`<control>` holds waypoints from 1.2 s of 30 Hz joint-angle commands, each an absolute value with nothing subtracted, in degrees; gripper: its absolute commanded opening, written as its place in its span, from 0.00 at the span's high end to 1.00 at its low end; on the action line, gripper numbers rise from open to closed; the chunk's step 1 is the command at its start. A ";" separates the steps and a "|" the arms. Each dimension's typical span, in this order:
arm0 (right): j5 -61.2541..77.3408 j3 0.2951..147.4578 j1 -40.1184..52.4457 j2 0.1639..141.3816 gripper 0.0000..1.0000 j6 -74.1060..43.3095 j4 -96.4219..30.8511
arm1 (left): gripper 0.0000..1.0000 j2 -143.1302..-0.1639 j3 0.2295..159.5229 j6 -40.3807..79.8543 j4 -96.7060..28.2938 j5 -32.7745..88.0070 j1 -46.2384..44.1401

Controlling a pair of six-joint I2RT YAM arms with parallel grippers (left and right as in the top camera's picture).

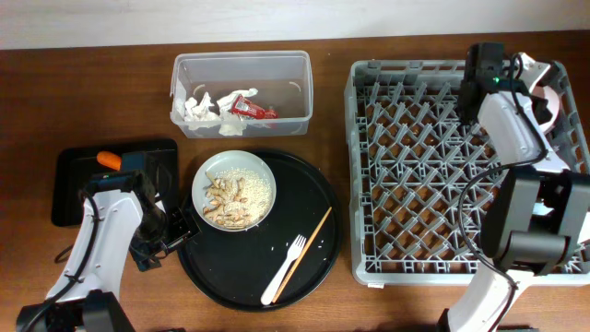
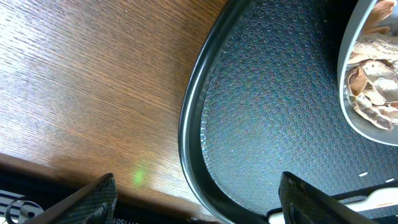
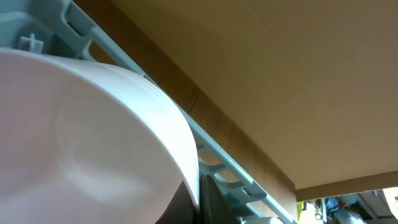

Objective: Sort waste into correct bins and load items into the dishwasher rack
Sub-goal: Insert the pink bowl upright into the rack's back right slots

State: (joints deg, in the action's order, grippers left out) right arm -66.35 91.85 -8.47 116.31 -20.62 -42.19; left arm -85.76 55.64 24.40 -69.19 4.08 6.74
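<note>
Only the wrist view shows right end effector (image 1: pixel 537 90) clenched on bowl (image 3: pixel 93 137); left end effector (image 2: pixel 196 198) released

The left arm (image 1: pixel 106 217) crouches low at the near left, elbow bent. The left hand (image 1: pixel 184 224) points almost straight down with its jaws spread wide. The right arm (image 1: pixel 512 129) stretches toward the far right, wrist bent over, and the right hand (image 1: pixel 539 88) is clamped fully closed.
</note>
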 commanded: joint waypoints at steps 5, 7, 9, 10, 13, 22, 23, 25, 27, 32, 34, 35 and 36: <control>-71.64 90.54 -6.63 116.57 0.96 -21.50 -41.65 | 0.17 -85.65 55.20 23.49 -69.49 3.66 6.48; -77.91 90.56 -7.60 116.55 0.96 -21.50 -41.12 | 0.17 -85.65 55.20 23.49 -69.45 3.66 6.48; -77.84 90.52 -8.34 116.57 0.96 -21.52 -41.15 | 0.17 -85.65 55.20 23.49 -69.47 3.66 6.48; -77.82 90.52 -8.56 116.57 0.96 -21.52 -41.15 | 0.17 -85.65 55.20 23.49 -69.47 3.66 6.48; -76.49 90.00 -8.64 116.64 0.96 -21.52 -41.15 | 0.17 -85.65 55.20 23.49 -69.45 3.66 6.48; -71.02 87.94 -5.17 118.15 0.96 -21.52 -40.34 | 0.17 -85.65 55.22 23.49 -69.08 3.66 6.48; -69.58 87.94 -4.23 118.15 0.91 -21.52 -40.25 | 0.17 -85.65 55.22 23.49 -69.08 3.68 6.48; -65.98 87.94 -2.57 118.15 0.82 -21.50 -40.34 | 0.17 -85.65 55.22 23.49 -69.10 3.68 6.48; -63.16 87.94 -1.32 118.13 0.62 -21.50 -41.01 | 0.17 -85.65 55.22 23.49 -69.10 3.66 6.48; -61.41 87.94 2.00 118.15 0.50 -21.52 -43.24 | 0.17 -85.65 55.22 23.46 -69.08 3.66 6.48; -60.34 87.94 3.16 118.15 0.47 -21.50 -44.36 | 0.17 -85.65 55.22 23.46 -69.06 3.66 6.48; -59.48 87.94 3.57 118.15 0.45 -21.52 -45.47 | 0.17 -85.65 55.22 23.46 -69.06 3.66 6.48; -58.96 87.94 3.75 118.13 0.44 -21.54 -46.61 | 0.17 -85.65 55.22 23.46 -69.08 3.66 6.48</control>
State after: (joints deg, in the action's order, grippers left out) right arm -64.20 88.64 2.83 116.86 -20.84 -44.82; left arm -85.76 55.64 24.40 -69.17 4.08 6.74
